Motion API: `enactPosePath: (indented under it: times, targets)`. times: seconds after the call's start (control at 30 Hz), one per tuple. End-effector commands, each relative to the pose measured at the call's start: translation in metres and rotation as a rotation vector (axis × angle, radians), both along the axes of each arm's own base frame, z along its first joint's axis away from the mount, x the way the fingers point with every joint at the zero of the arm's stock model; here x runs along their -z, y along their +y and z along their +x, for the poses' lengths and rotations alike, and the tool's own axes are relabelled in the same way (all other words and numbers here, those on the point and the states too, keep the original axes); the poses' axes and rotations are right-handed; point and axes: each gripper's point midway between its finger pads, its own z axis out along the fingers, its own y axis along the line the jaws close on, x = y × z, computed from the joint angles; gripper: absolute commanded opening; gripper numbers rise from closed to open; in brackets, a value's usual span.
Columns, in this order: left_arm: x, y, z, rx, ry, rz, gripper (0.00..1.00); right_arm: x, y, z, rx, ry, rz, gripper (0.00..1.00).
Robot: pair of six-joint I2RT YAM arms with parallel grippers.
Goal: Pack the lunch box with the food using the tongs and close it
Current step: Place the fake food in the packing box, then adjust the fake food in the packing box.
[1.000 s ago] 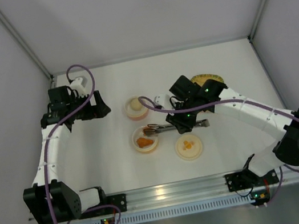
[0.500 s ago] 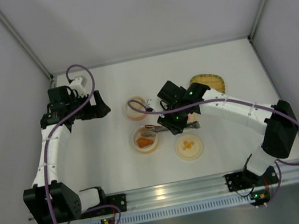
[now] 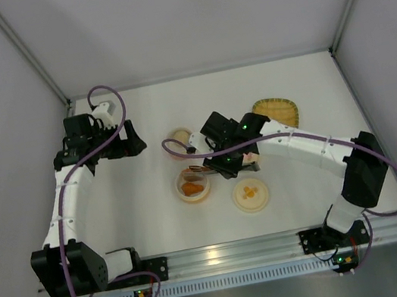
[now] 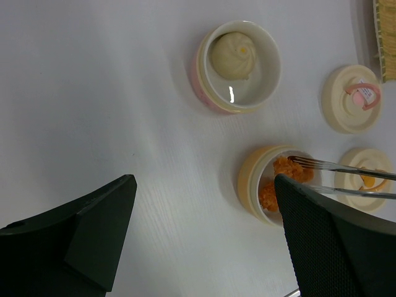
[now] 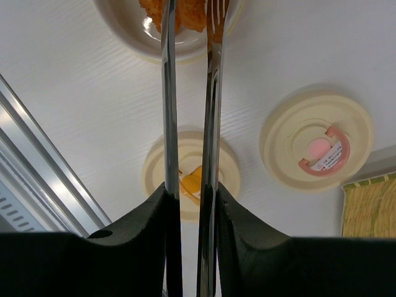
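Observation:
My right gripper (image 5: 190,198) (image 3: 225,161) is shut on the grey metal tongs (image 5: 168,93) (image 3: 200,169). Both tong arms pass between its fingers. The tong tips reach over the yellow lunch box bowl (image 3: 192,188) (image 4: 250,185) and touch the orange chunks (image 5: 192,12) (image 4: 281,176) in it. A pale round ball (image 4: 232,54) lies in the pink bowl (image 4: 207,74) (image 3: 179,138) further back. My left gripper (image 4: 204,204) (image 3: 127,145) is open and holds nothing, well left of both bowls.
A cream lid with an orange mark (image 3: 250,194) (image 5: 190,176) lies right of the yellow bowl. A lid with a pink mark (image 5: 317,148) (image 4: 351,99) lies beyond it, under my right arm in the top view. The yellow woven tray (image 3: 277,111) sits at the back right.
My right arm has swung left and turned at the wrist, carrying the tongs further over the yellow bowl. The left arm has not moved.

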Motion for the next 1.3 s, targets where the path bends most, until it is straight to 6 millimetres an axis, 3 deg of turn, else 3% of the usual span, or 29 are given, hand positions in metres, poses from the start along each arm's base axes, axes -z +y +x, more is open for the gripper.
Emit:
enactPosePath:
  times: [0.0,0.13,0.23,0.3,0.47,0.53,0.83,1.03,1.27]
  targets:
    - [-0.014,0.001,0.006,-0.002,-0.066,-0.001,0.98,-0.018,0.017,0.007,-0.023,-0.071,0.049,0.24]
    - [-0.013,0.001,0.006,-0.001,-0.063,-0.002,0.98,-0.018,0.012,0.006,-0.017,-0.081,0.045,0.35]
    - [-0.013,0.001,0.006,0.0,-0.063,-0.003,0.98,-0.024,0.011,0.007,-0.016,-0.095,0.055,0.37]
    - [-0.014,0.001,0.006,0.002,-0.065,-0.004,0.98,-0.03,0.011,0.007,-0.017,-0.102,0.067,0.45]
    - [-0.014,0.001,0.007,0.001,-0.066,-0.005,0.98,-0.044,0.015,0.005,-0.031,-0.111,0.103,0.46]
    - [-0.015,0.001,0.007,0.002,-0.065,-0.004,0.98,-0.048,0.015,0.004,-0.035,-0.112,0.116,0.46]
    - [-0.016,0.0,0.007,0.004,-0.068,-0.006,0.98,-0.051,0.022,0.0,-0.069,-0.108,0.156,0.27]
    - [-0.016,0.002,0.008,0.016,-0.078,0.013,0.98,-0.04,0.025,0.001,-0.076,-0.086,0.138,0.25]
    - [-0.013,0.003,0.008,0.017,-0.077,0.021,0.98,-0.012,0.022,0.0,-0.08,-0.045,0.071,0.23]
